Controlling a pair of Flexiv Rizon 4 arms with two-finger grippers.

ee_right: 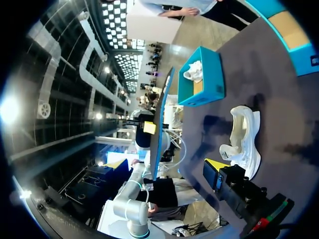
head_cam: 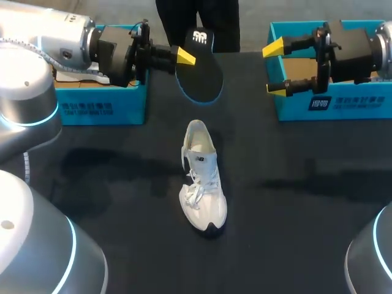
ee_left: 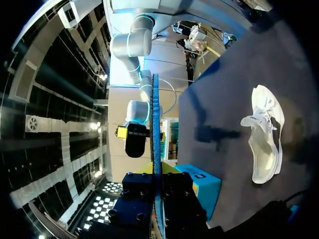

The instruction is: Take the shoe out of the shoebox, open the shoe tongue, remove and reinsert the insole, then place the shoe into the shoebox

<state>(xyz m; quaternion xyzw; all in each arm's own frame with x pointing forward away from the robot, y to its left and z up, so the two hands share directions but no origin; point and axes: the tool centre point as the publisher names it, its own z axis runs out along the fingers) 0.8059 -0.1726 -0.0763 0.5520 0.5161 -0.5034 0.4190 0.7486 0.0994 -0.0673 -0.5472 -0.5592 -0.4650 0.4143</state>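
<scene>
- Insole (head_cam: 199, 67) hangs in the air at 12 o'clock from the shoe (head_cam: 202, 177). The left gripper (head_cam: 187, 58) pinches it by one long edge near the logo end, and the left wrist view shows it edge-on, clamped from both sides.
- Right gripper (head_cam: 275, 68) hovers at 2 o'clock from the shoe, in front of the right box (head_cam: 343, 101). Its fingers are spread wide with nothing between them.
- Shoe stands on its sole mid-table (head_cam: 294, 184), toe at 6 o'clock and heel at 12. Its mouth gapes and the laces (head_cam: 195, 195) lie slack.
- Left box (head_cam: 101, 101) sits at 10 o'clock from the shoe (both boxes are blue and lidless), well apart from it.
- Stage, as I judge it: the insole is out and reinsertion is not yet done.
- Insole looks light, thin and bendy. Pushed from the far end it would likely buckle or fold, so keep the firm pinch near the heel end and feed the toe end into the mouth first.
- Shoe looks light and soft-sided, so it may skid or tip on the dark cloth when pressed. The heel, probably its stiffest part, is the best place for the free gripper to steady it.
- Likely snag: the insole's tip catching on the tongue or the slack laces.
</scene>
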